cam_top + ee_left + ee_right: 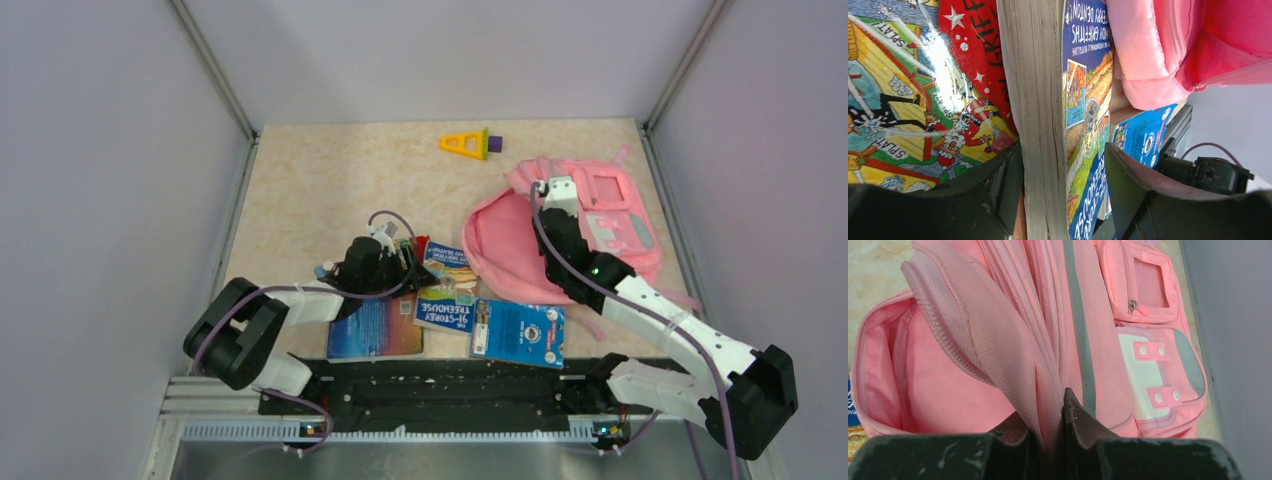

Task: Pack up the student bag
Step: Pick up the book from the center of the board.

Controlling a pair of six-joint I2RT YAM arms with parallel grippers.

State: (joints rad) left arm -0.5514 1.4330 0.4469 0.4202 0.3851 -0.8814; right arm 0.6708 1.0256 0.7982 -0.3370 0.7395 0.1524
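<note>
The student bag (610, 225) is a pink backpack lying at the right of the table, its main compartment (923, 385) gaping toward the left. My right gripper (553, 192) (1050, 425) is shut on the bag's upper zip flap (998, 340) and holds it up. My left gripper (405, 255) (1063, 170) is open around a thick Treehouse book (445, 290). Its page edge (1040, 125) lies against the left finger, and a small gap separates the blue cover from the right finger (1128, 185). The pink bag (1168, 45) begins just beyond the book.
A red and yellow comic-style book (923, 100) (375, 325) lies under and left of the thick one. A blue flat packet (520, 333) (1143, 137) sits near the front edge. A yellow and purple toy (466, 144) rests at the back. Grey walls enclose the table.
</note>
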